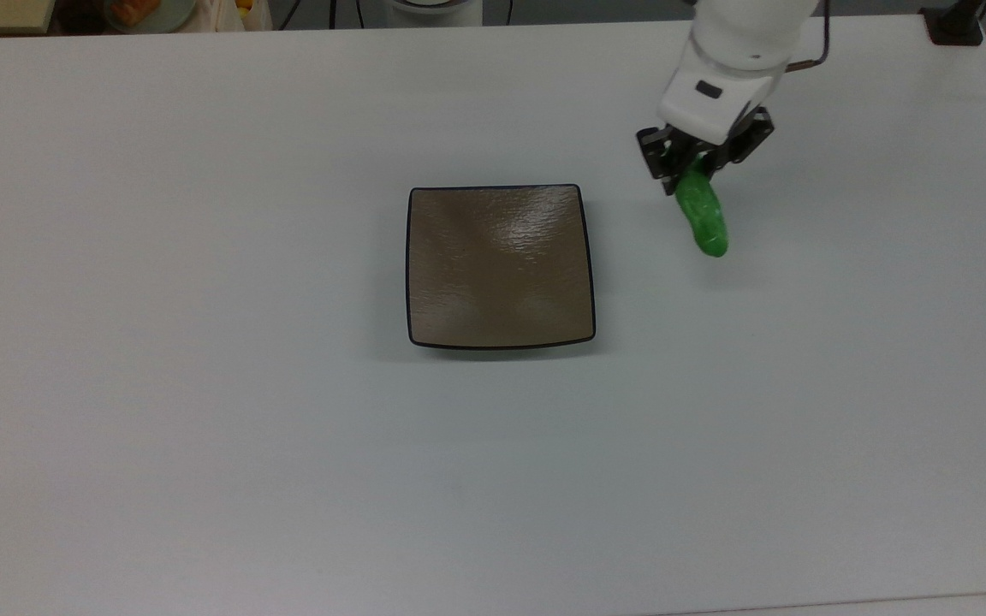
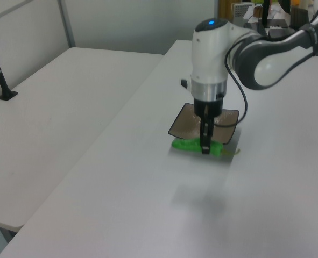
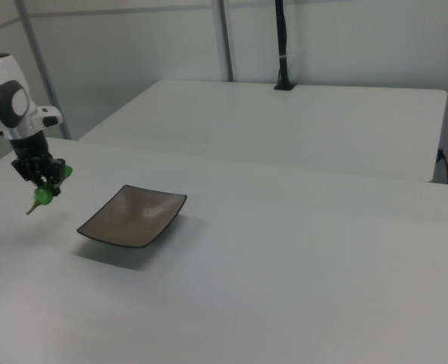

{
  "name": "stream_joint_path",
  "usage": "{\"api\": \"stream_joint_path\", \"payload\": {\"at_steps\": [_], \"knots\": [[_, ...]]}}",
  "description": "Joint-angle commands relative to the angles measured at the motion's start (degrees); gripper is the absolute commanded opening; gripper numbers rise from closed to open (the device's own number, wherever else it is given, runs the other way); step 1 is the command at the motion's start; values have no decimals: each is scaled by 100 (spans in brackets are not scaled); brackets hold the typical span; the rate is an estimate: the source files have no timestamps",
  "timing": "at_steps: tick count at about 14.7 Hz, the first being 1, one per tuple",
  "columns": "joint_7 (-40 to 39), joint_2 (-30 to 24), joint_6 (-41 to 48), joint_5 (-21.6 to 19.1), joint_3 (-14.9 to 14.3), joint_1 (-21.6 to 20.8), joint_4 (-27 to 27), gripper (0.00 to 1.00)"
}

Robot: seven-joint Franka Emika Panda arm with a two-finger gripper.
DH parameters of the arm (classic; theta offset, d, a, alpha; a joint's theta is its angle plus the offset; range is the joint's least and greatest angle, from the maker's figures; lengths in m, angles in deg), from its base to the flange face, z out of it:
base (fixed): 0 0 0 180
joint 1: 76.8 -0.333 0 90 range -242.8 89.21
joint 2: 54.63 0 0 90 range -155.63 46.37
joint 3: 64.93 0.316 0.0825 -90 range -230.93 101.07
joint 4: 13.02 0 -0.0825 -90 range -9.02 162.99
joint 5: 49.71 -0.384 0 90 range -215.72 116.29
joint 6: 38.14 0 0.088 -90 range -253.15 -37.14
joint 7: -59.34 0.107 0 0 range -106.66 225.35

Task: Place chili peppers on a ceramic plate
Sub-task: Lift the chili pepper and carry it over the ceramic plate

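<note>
Chili pepper held in air beside plate

Ceramic plate (image 1: 500,265) sits mid white table (image 1: 202,385), bare, nothing between it and the pepper. Chili pepper (image 1: 702,220), glossy green and blunt-tipped, hangs clear of the table at the plate's 2 o'clock in the top view. Gripper (image 1: 698,162) points down, fingers clamped on the pepper's stem end.

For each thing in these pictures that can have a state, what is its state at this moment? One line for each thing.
chili pepper: gripped near its stem end, lifted off the table, beside the plate at the top view's right, not over it.
ceramic plate: flat on the table, nothing on it.
gripper: fingers shut on the chili pepper, above the table.
table: bears the ceramic plate.
</note>
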State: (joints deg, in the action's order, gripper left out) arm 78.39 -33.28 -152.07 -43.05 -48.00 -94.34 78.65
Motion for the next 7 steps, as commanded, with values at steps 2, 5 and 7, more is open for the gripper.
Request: {"api": "stream_joint_path", "payload": {"at_steps": [2, 5, 7], "knots": [[-515, -184, -51, 292, -462, 110, 88, 21], [-788, -184, -77, 432, -647, 339, 88, 21], [-990, -184, -77, 433, -796, 392, 97, 21]]}}
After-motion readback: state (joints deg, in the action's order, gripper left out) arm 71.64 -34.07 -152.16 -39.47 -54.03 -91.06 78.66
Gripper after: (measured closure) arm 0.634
